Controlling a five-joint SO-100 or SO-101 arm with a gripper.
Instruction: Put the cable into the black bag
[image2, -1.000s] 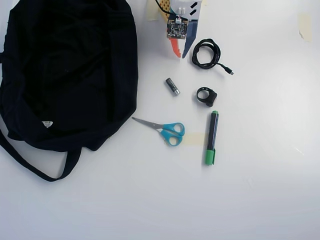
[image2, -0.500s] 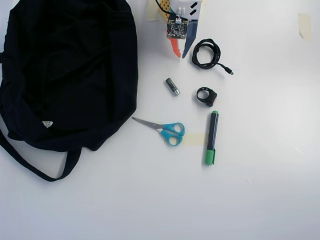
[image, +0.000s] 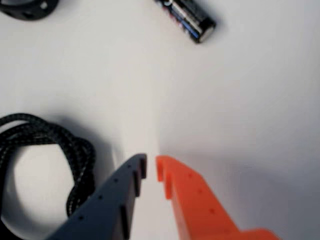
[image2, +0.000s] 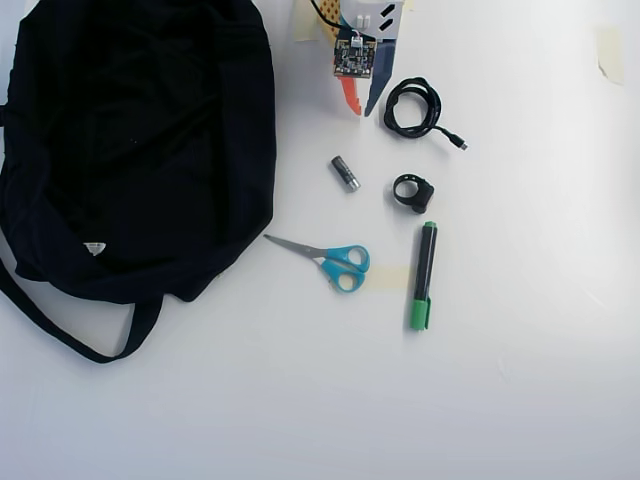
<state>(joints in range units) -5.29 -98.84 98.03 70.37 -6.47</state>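
Note:
The black braided cable (image2: 412, 108) lies coiled on the white table, its plug end pointing right. In the wrist view the cable (image: 47, 150) sits at the lower left, just left of the dark finger. The black bag (image2: 130, 140) lies open at the left of the overhead view. My gripper (image2: 362, 110), with one orange and one dark grey finger, is at the top centre, between bag and cable. In the wrist view the gripper (image: 151, 165) has its tips nearly together with only a thin gap, and holds nothing.
A battery (image2: 345, 172) lies just below the gripper and shows at the top of the wrist view (image: 192, 22). A black ring-shaped part (image2: 412, 192), blue-handled scissors (image2: 335, 262) and a green marker (image2: 423, 275) lie further down the table.

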